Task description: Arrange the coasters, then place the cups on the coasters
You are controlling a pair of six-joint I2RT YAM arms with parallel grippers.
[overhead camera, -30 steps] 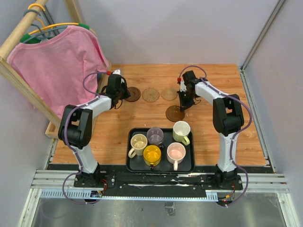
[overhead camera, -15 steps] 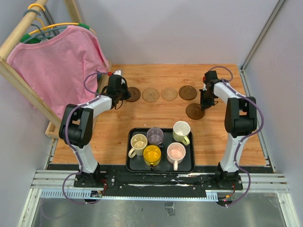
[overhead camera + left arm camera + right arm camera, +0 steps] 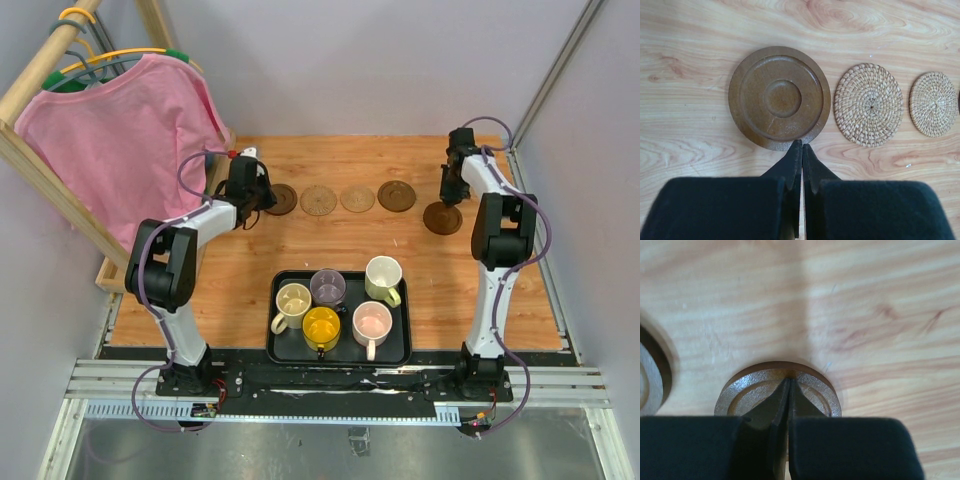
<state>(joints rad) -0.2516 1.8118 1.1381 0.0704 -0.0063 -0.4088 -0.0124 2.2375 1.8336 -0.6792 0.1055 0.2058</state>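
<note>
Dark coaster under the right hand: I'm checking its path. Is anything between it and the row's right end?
Nothing visible: only bare table separates the dark coaster from the row's last coaster.

Grey walls (image 3: 350, 60), wooden tabletop (image 3: 250, 260), pink shirt (image 3: 120, 140)

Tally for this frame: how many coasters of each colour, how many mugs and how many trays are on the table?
Dark brown ringed round coasters: 3
Tan woven round coasters: 2
Small handled mugs: 5
Black rectangular tray: 1
Total: 11
</note>
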